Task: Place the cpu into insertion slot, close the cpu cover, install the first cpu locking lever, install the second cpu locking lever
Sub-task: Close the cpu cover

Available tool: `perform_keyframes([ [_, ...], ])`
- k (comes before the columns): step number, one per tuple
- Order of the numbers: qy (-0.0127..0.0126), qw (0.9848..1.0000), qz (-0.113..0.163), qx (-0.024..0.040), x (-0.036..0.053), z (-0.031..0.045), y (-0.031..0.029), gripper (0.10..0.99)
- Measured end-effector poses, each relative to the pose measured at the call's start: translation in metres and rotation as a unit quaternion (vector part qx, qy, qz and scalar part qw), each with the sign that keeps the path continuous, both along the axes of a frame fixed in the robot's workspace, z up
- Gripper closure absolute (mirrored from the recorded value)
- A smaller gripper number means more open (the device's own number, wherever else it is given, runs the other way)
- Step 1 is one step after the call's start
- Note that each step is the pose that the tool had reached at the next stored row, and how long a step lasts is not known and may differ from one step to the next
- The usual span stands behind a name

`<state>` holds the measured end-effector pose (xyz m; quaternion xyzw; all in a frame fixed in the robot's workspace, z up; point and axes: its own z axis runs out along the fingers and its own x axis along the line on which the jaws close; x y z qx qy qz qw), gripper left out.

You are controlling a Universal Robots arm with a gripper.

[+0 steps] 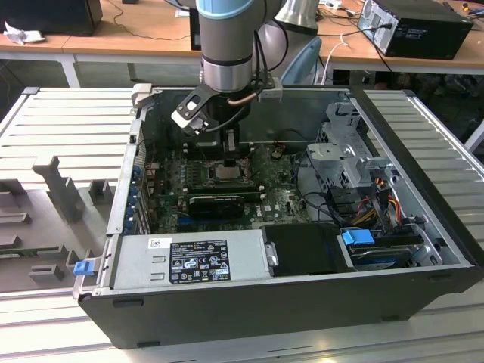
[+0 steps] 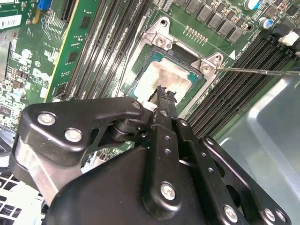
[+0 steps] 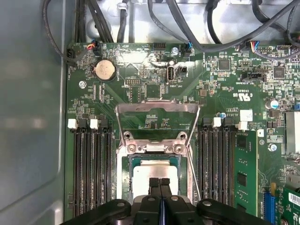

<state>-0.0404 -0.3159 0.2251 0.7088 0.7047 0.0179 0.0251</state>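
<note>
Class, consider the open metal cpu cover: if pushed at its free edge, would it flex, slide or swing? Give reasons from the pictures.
The cpu cover is a thin metal frame, so probably stiff, flexing slightly at most. Held at its hinge beside the cpu, it should swing rather than slide.

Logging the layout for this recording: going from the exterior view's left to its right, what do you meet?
Grey fixture blocks → blue clip on the case corner → cpu → metal drive cage.
</note>
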Motion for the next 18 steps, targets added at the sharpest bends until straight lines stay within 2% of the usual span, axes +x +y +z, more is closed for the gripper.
perform_keyframes([
  [3,0.0027,1.0000,0.000,0.0068,0.0014,0.0005,-0.0005,0.980],
  [5,0.0029,1.0000,0.000,0.0075,0.0014,0.0032,-0.0005,0.980],
  [6,0.0029,1.0000,0.000,0.0075,0.0014,0.0102,-0.0005,0.980],
  [9,0.0029,1.0000,-0.001,0.0074,0.0015,0.0193,-0.0002,0.980],
  [10,0.0028,1.0000,-0.001,0.0073,0.0055,0.0193,0.0000,0.980],
  [12,0.0030,1.0000,-0.001,0.0064,0.0201,0.0200,-0.0001,0.980],
  [15,0.0029,1.0000,-0.001,0.0061,0.0206,0.0308,0.0006,0.980],
  [16,0.0029,1.0000,-0.001,0.0060,0.0206,0.0426,0.0009,0.980],
  [18,0.0029,1.0000,-0.001,0.0059,0.0213,0.0595,0.0010,0.980],
])
